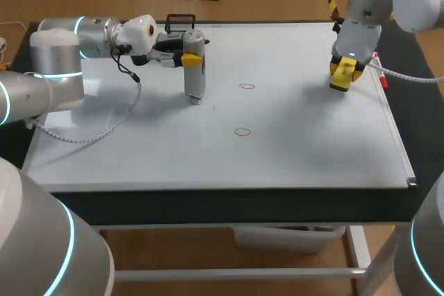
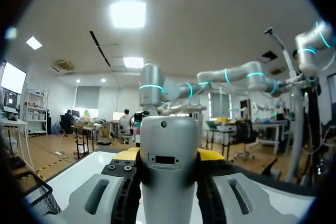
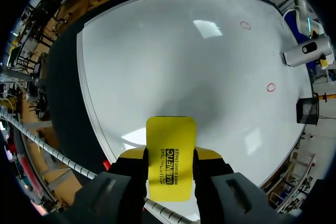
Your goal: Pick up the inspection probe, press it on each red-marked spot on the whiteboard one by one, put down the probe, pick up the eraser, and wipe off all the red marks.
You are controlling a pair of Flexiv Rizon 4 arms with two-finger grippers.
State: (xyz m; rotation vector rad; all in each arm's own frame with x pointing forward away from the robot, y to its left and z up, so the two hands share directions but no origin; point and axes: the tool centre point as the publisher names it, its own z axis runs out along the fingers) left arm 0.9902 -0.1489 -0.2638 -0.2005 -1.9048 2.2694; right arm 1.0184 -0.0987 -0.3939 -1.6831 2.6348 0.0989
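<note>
Inspection probe, judged rigid, is clamped at its upper body by left gripper, tip down just above whiteboard; eraser, judged light, is pinched by right gripper above whiteboard's right edge.

3 red marks, 1 probe, 1 eraser.

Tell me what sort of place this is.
Likely a robotics lab bench: a whiteboard lies flat as tabletop, the left gripper holds a probe, the right gripper an eraser.
</note>
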